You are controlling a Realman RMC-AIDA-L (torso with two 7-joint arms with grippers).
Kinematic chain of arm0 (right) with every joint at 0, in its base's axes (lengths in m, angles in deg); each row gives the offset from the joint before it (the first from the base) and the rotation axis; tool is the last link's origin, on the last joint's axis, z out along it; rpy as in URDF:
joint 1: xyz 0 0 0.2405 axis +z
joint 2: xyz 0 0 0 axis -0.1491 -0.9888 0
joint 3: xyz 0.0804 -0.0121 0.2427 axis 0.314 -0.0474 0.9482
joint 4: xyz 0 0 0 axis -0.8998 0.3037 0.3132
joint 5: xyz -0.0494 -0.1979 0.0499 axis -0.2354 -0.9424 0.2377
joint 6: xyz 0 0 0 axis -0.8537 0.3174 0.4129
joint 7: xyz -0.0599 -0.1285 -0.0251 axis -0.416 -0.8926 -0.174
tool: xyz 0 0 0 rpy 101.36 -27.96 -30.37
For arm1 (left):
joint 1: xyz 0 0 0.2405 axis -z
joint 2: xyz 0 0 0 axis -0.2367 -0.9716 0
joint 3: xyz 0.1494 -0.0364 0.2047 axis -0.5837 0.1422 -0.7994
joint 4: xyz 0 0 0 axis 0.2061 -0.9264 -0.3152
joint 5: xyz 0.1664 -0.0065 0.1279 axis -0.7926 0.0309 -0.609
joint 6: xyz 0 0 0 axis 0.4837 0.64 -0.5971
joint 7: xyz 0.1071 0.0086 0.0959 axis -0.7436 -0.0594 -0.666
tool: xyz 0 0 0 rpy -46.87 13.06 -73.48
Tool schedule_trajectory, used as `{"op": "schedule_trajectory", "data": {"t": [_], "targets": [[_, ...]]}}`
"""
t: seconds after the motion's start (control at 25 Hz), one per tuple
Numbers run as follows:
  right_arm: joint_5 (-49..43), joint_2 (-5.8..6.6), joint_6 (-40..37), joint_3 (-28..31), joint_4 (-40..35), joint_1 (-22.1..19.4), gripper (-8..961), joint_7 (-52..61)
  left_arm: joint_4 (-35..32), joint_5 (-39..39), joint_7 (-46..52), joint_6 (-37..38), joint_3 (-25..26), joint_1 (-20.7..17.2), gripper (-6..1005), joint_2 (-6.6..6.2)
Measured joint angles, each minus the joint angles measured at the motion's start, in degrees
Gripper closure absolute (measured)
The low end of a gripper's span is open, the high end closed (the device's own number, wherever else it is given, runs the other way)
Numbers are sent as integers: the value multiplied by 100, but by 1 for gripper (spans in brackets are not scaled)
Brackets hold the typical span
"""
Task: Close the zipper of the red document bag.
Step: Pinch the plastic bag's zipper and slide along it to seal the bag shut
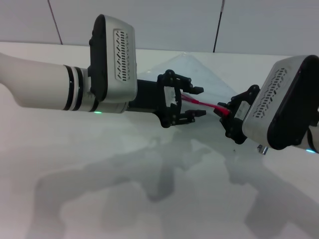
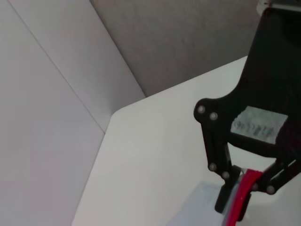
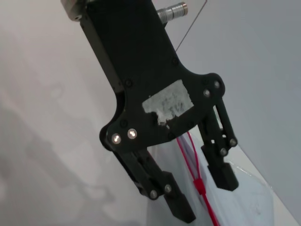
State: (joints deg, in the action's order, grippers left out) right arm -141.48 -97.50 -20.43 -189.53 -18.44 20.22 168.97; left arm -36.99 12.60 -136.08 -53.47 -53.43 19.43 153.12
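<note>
The red document bag (image 1: pixel 208 74) is a translucent pouch held up off the white table (image 1: pixel 124 164). Its zipper (image 1: pixel 204 103) runs as a thin red strip between my two grippers. My left gripper (image 1: pixel 199 102) is open, one finger on each side of the strip and neither pressing it. In the right wrist view that same left gripper (image 3: pixel 207 197) straddles the zipper (image 3: pixel 190 150), with a small red slider between the fingers. My right gripper (image 1: pixel 223 110) is shut on the zipper's other end. The left wrist view shows this right gripper (image 2: pixel 235 202) pinching the red zipper (image 2: pixel 247 186).
Grey wall panels stand behind the table. In the left wrist view the table's far corner (image 2: pixel 117 113) meets the wall. The arms cast shadows on the near part of the table.
</note>
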Motion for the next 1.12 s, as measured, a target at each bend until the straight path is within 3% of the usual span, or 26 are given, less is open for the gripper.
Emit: {"op": "schedule_trajectory", "data": {"t": [0.12, 0.36, 0.56, 1.0, 1.12], "targets": [[0, 0, -1, 2, 20, 1, 905, 0, 12, -120, 114, -2, 0, 11, 486, 0], [0, 0, -1, 7, 16, 4, 905, 0, 7, -223, 205, 4, 0, 17, 685, -3], [0, 0, -1, 11, 6, 5, 905, 0, -9, -246, 204, 8, 0, 20, 757, -2], [-1, 0, -1, 3, -2, 5, 905, 0, -21, -251, 165, 9, 0, 22, 771, 8], [0, 0, -1, 2, -13, 5, 905, 0, -21, -251, 146, 10, 0, 20, 815, 9]]}}
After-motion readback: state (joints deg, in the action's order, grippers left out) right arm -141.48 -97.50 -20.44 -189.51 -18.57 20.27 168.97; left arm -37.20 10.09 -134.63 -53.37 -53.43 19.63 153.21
